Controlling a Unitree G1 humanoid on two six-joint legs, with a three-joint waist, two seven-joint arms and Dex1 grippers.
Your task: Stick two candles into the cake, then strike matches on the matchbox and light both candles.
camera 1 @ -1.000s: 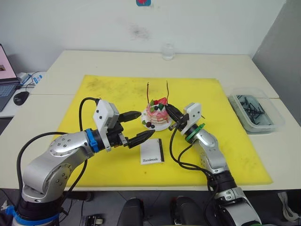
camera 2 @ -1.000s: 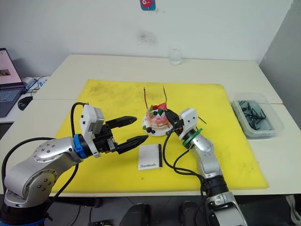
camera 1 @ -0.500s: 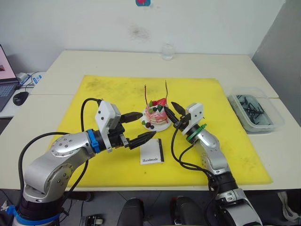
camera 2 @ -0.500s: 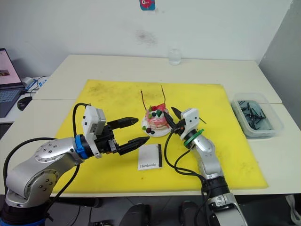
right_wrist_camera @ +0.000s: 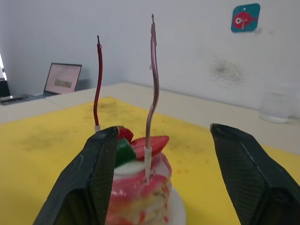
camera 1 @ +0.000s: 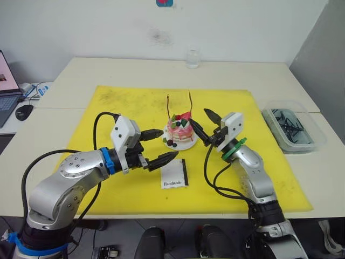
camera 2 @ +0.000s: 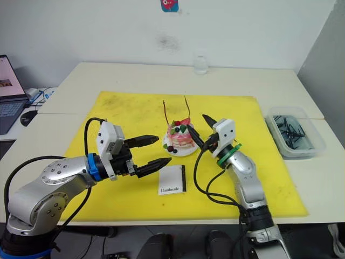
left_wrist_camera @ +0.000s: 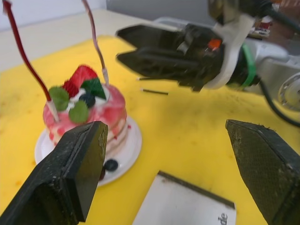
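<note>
Small round pink cake on a white plate, centred on the yellow mat, with two thin reddish candles standing upright in its top. The right gripper, fingers spread wide and empty, sits just right of the cake. The left gripper, also wide and empty, lies to its left, above the flat white matchbox. Dark matches rest in a clear plastic box to the right of the mat.
</note>
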